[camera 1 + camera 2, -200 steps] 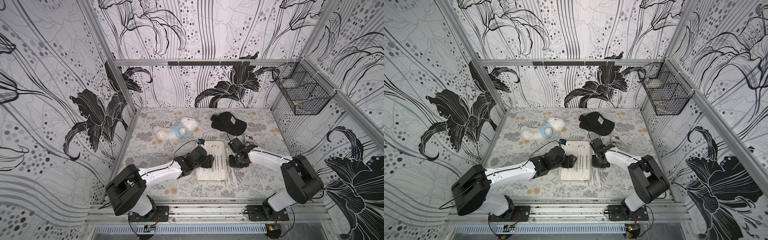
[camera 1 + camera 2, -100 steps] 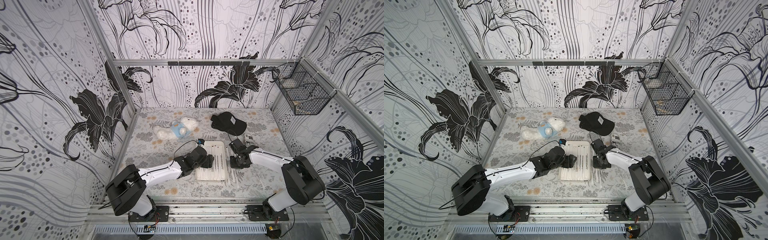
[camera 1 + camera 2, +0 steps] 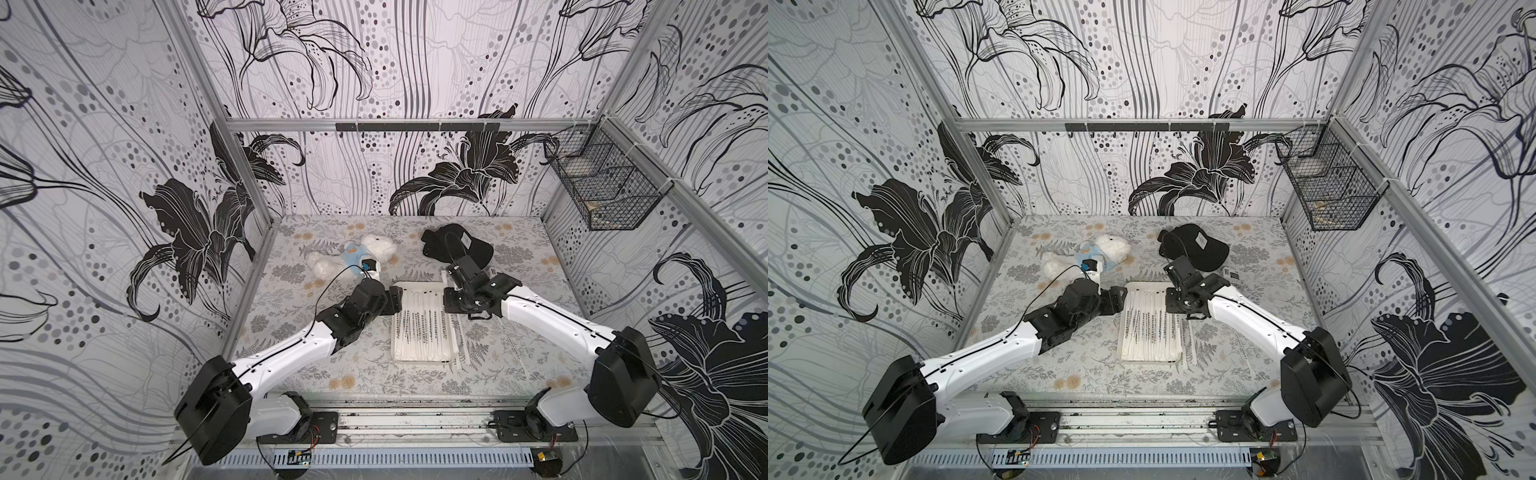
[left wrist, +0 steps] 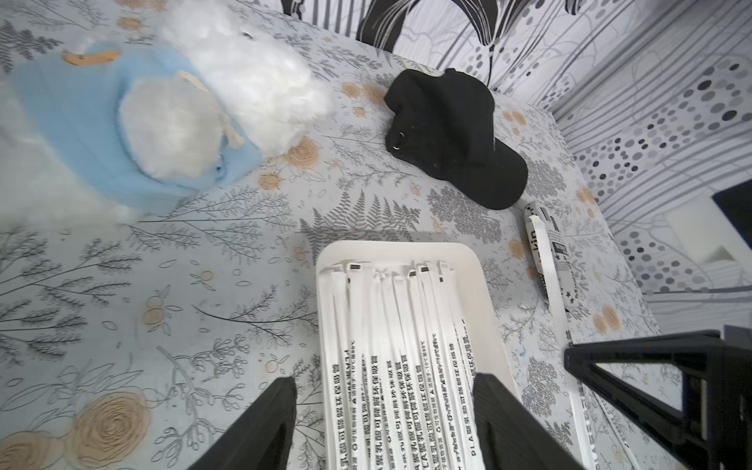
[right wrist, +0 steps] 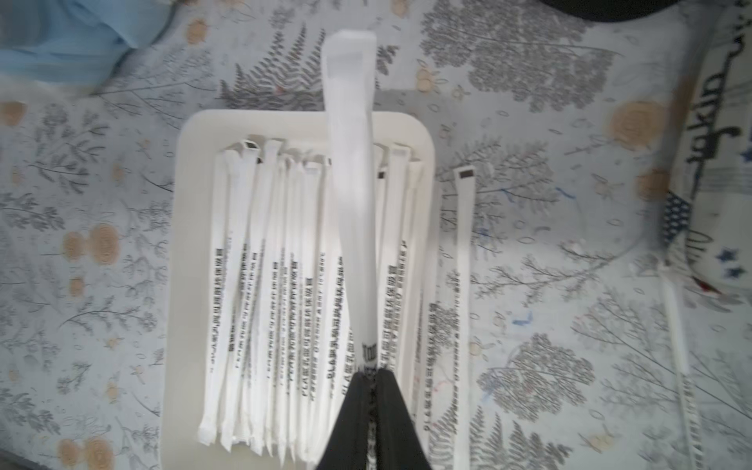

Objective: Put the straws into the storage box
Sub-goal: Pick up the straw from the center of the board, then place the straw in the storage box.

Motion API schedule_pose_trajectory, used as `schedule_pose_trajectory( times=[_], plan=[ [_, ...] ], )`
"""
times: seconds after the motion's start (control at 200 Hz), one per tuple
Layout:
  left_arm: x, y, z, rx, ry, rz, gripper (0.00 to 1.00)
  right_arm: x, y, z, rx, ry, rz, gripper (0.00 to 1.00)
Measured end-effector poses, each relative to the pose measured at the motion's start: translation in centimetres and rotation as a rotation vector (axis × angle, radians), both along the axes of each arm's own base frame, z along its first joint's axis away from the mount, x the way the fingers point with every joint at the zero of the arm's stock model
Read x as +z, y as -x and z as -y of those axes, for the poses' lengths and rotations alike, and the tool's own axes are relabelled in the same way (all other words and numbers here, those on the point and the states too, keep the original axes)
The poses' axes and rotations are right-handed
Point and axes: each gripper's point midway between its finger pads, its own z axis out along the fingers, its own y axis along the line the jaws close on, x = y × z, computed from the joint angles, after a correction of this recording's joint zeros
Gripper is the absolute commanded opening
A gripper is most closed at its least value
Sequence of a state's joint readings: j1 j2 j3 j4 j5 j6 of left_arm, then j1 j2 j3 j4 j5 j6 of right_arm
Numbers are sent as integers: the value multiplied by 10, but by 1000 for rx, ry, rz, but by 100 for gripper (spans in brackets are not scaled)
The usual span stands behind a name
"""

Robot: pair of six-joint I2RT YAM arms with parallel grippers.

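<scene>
one straw (image 5: 350,183) hangs pinched in the right claw (image 5: 368,372) over the storage box (image 5: 191,134), where most straws (image 5: 260,285) lie, left claw (image 4: 382,386) spread wide at its rim; next likely lower, release, then fetch loose straws (image 5: 462,260) on the counter (image 5: 569,122) beside it.

1. The straws (image 4: 401,378) in the storage box (image 4: 390,249) each carry one black line printed along the wrapper: "PLA聚乳酸可降解环保吸管".
2. A finer line runs beside it on the same wrappers. Only "80°C" can be read there; the rest is too small.
3. The packet (image 3: 1231,273) lies at 2 o'clock from the box. Its black lettering ends in "kin" and the letters before that are unclear. It also bears a barcode (image 4: 560,247) and small blue stars (image 5: 728,260).
4. The cap (image 3: 1192,249) lies at 1 o'clock from the box. Its small white label (image 3: 1200,239) is too small to read.
</scene>
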State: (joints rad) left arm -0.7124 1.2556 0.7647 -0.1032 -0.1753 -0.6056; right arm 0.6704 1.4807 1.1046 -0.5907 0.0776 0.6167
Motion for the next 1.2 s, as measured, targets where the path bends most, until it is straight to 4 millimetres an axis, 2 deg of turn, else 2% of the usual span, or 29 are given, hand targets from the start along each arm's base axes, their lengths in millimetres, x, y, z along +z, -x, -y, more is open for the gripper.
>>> schedule_pose_trajectory(
  times=[0.205, 0.446, 0.611, 0.766, 0.961, 1.202],
  plan=[
    [-19, 9, -6, -4, -30, -44, 73, -35, -7, -19, -55, -18, -52, 8],
    [-24, 11, -7, -9, -33, -53, 73, -61, -12, -19, -83, 10, -78, 8],
    [-25, 12, -7, -12, -33, -56, 73, -83, -5, -11, -97, 52, -115, 8],
    [-29, 14, -8, -13, -39, -65, 73, -85, -4, -9, -102, 63, -116, 9],
    [-29, 13, -7, -15, -34, -63, 73, -89, -3, -8, -103, 72, -125, 19],
    [-29, 13, -7, -15, -34, -62, 73, -84, -2, -6, -95, 82, -128, 23]
  ],
)
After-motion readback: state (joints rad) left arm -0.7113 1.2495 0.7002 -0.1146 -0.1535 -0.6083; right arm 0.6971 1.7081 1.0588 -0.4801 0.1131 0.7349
